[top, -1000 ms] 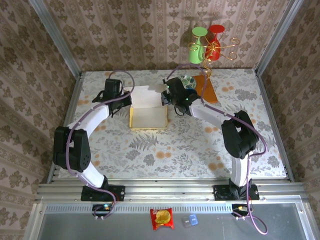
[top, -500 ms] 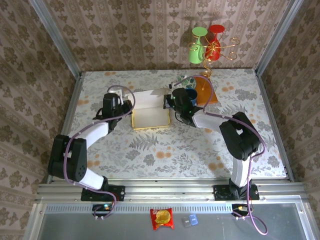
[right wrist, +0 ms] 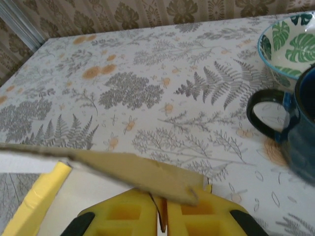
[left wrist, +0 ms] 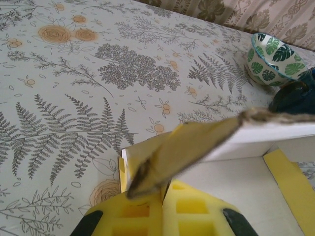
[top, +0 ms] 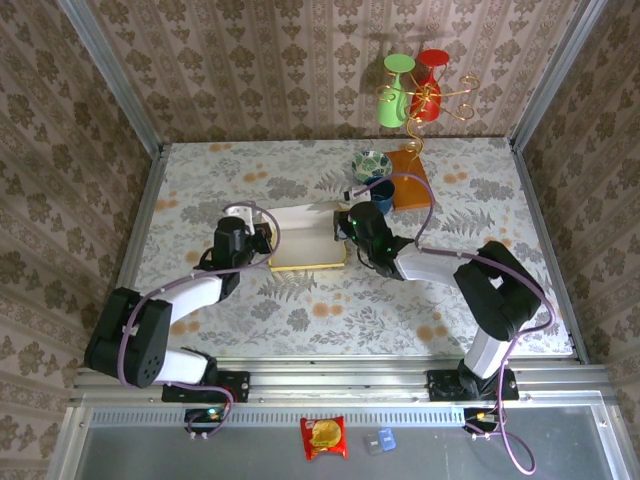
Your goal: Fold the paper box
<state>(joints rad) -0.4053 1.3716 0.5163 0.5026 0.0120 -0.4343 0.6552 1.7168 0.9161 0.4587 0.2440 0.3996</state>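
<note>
Left gripper (left wrist: 164,195) and right gripper (right wrist: 163,209) each pinch the paper box (top: 305,238) (opposite end flaps).

The paper box (top: 305,240) is thin card: matt yellow outside, smooth and whitish inside, with a raw brown, fibrous edge along its flap. The worktop (top: 330,300) wears a matt printed covering of ferns and flowers. The bowl (left wrist: 273,59) looks like glazed ceramic, shiny over its green leaves, and the dark blue mug (right wrist: 300,137) is glossy too. The board (top: 415,180) is orange-brown wood. The left claw (left wrist: 164,196) and right claw (right wrist: 162,206) have fingers of dull yellow plastic — and the rail (top: 330,381) at the near edge is pale grey metal.
</note>
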